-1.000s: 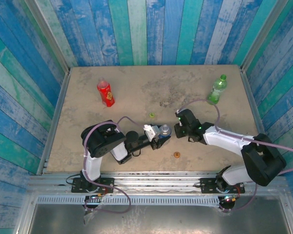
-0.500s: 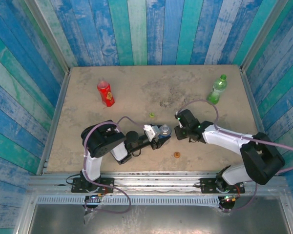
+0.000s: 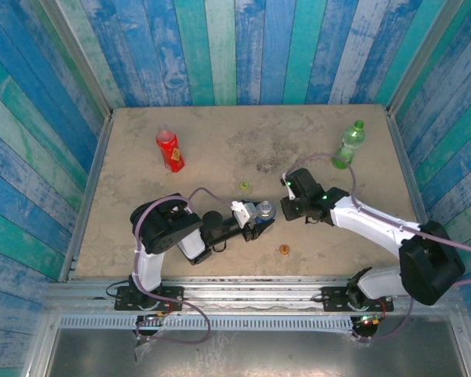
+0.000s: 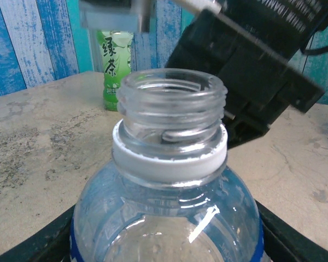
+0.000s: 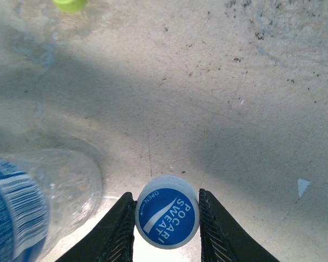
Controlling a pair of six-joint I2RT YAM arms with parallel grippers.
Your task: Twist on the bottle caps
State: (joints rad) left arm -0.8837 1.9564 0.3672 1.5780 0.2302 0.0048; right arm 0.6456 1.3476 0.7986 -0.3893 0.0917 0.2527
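Right jaws were clamped on the blue-and-white cap (image 5: pixel 167 212), printed top up and open side down, just beside the clear bottle's (image 4: pixel 172 164) bare mouth. Left jaws gripped that bottle by its body, roughly upright on the bench (image 3: pixel 220 133).

Judgement: the cap sat off-axis. Centre it over the thread, keep it level, seat lightly, then turn.

Green cap (image 3: pixel 244 186) and orange cap (image 3: pixel 283 250) lay loose. Red bottle (image 3: pixel 169 150) and green bottle (image 3: pixel 348 144) stood well apart.

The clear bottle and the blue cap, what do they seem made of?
The clear bottle looks like thin transparent plastic, glossy: see-through walls, highlights glinting on its shoulder. The blue cap is likely opaque moulded plastic, smooth, with white lettering printed on top.
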